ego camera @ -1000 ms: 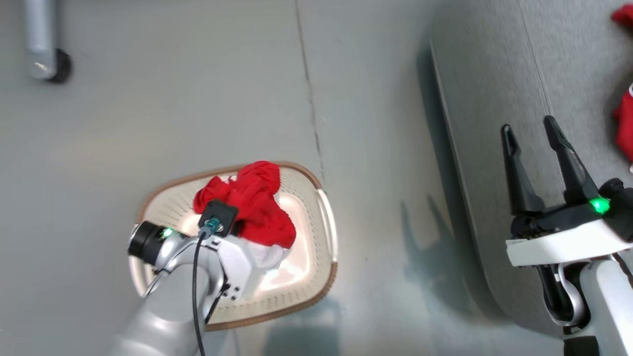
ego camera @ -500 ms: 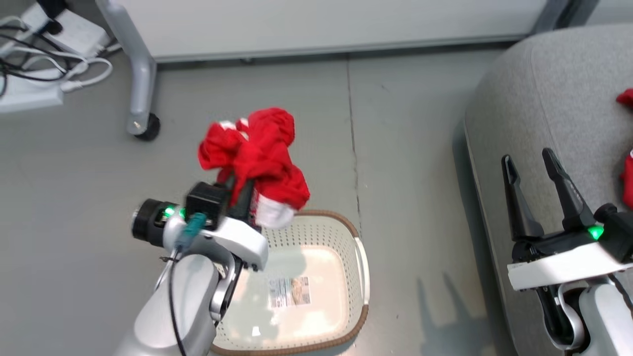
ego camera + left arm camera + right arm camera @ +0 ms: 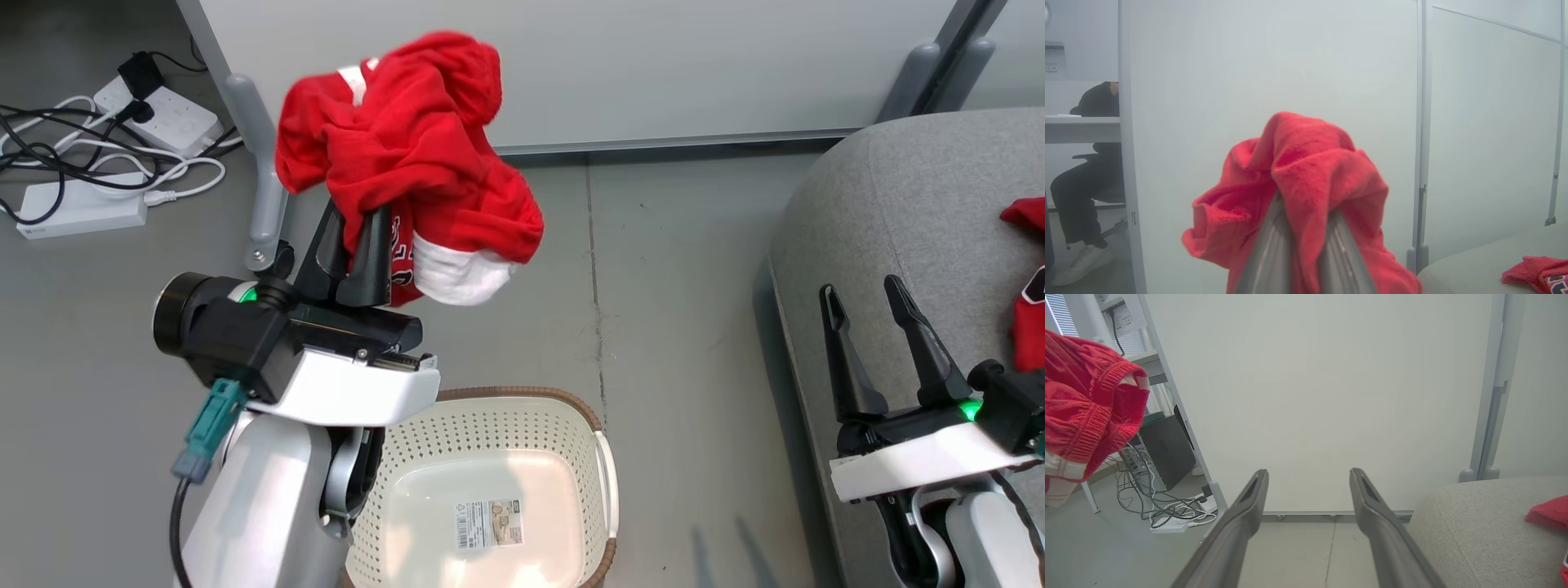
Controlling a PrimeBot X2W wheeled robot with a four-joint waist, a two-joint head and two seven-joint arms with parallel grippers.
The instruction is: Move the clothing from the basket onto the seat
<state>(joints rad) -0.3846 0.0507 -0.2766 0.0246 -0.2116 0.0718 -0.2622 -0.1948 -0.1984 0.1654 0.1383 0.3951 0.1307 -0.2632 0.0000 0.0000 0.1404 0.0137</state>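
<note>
My left gripper [image 3: 359, 224] is shut on a bunched red garment [image 3: 408, 155] with white lining, held high above the floor; the same cloth [image 3: 1306, 179] drapes over my fingers in the left wrist view and shows at the left edge [image 3: 1086, 412] of the right wrist view. The cream basket [image 3: 490, 506] with its brown rim sits below, only a label on its floor. The grey seat [image 3: 898, 204] lies to the right with more red clothing [image 3: 1030, 269] on it. Over the seat's near edge, my right gripper [image 3: 864, 302] hangs open and holds nothing.
A white partition wall [image 3: 571, 73] on grey castor legs [image 3: 257, 180] stands behind the basket. Power strips and tangled cables [image 3: 98, 171] lie on the floor at the far left. A seated person [image 3: 1090, 171] is at a desk beyond the partition.
My left gripper has lifted the red garment up out of the basket. The head camera has tilted up, bringing the wall and cables into view. The right gripper stays open.
</note>
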